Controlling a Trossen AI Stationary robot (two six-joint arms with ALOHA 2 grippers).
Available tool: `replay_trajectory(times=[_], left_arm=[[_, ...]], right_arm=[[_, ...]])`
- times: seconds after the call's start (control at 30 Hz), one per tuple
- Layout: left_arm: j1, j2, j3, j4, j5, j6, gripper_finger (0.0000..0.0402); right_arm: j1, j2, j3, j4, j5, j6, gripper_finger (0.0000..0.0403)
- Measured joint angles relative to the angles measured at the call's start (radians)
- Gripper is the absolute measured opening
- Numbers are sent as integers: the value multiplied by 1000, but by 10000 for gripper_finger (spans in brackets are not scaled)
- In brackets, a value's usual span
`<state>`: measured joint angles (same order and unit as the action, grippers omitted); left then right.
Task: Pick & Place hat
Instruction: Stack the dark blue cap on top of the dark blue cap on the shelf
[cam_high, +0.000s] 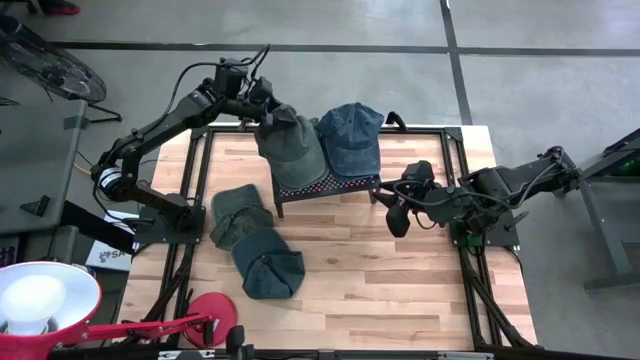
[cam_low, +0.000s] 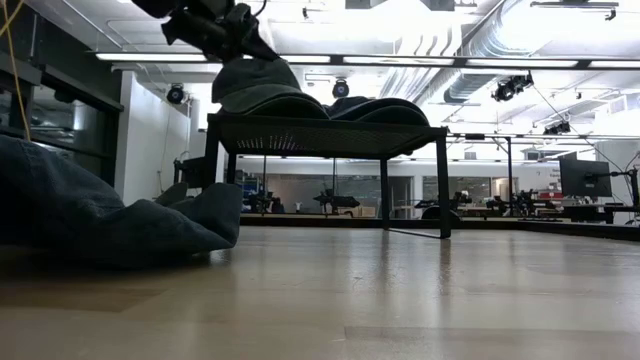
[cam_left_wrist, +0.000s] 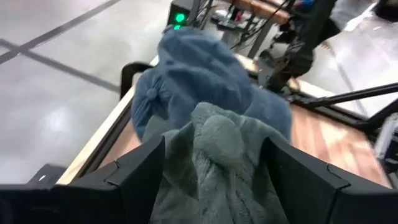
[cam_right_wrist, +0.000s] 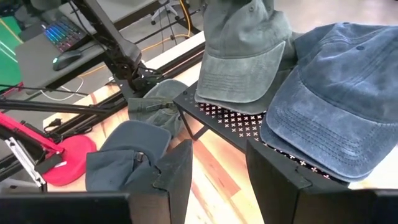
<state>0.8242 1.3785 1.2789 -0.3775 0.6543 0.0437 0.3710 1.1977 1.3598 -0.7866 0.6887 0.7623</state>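
Observation:
A black mesh rack (cam_high: 330, 185) stands at the table's far middle. Two caps lie on it: a green hat (cam_high: 290, 145) on the left and a blue hat (cam_high: 350, 135) on the right. The green hat rests on the rack top (cam_low: 330, 125), its brim (cam_right_wrist: 239, 78) toward the near side. My left gripper (cam_high: 265, 105) is open at the green hat's far end, one finger on either side of its crown (cam_left_wrist: 214, 149). My right gripper (cam_high: 395, 205) hangs open to the right of the rack, with nothing between its fingers (cam_right_wrist: 180, 168). My left gripper has its two fingers (cam_left_wrist: 140, 171) standing on either side of the green hat's crown (cam_left_wrist: 217, 134), coming slanting down from the table's far left. I cannot tell whether they touch the cloth. The hat lies on the rack.
Two more caps lie on the wood left of centre, a green one (cam_high: 238, 215) and a blue one (cam_high: 268, 265). A red lamp (cam_high: 50, 300) and a red disc (cam_high: 210, 312) stand at the near left. Bare wood (cam_high: 400, 280) lies at the near right.

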Motion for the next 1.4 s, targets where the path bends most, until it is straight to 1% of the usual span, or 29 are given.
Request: replay_trajectory(times=[0.23, 0.37, 0.5, 0.77, 0.97, 1.27, 1.4], left_arm=[[0, -4, 0, -24, -22, 5, 270], [-4, -21, 0, -30, -100, 8, 270], [-22, -37, 0, -35, -180, 45, 270], [-71, -75, 1, -45, -242, 66, 270], [-111, -75, 2, -44, -281, 67, 270], [-194, -75, 2, -47, -449, 69, 270], [-224, -75, 2, -54, -543, 68, 270]], right_arm=[[0, 0, 0, -10, 11, 25, 142], [0, 0, 0, -12, 12, 27, 142], [0, 0, 0, -12, 18, 27, 142], [0, 0, 0, -12, 35, 27, 142], [0, 0, 0, -23, 40, 27, 142], [0, 0, 0, -85, 42, 22, 142], [0, 0, 0, -120, 39, -23, 142]])
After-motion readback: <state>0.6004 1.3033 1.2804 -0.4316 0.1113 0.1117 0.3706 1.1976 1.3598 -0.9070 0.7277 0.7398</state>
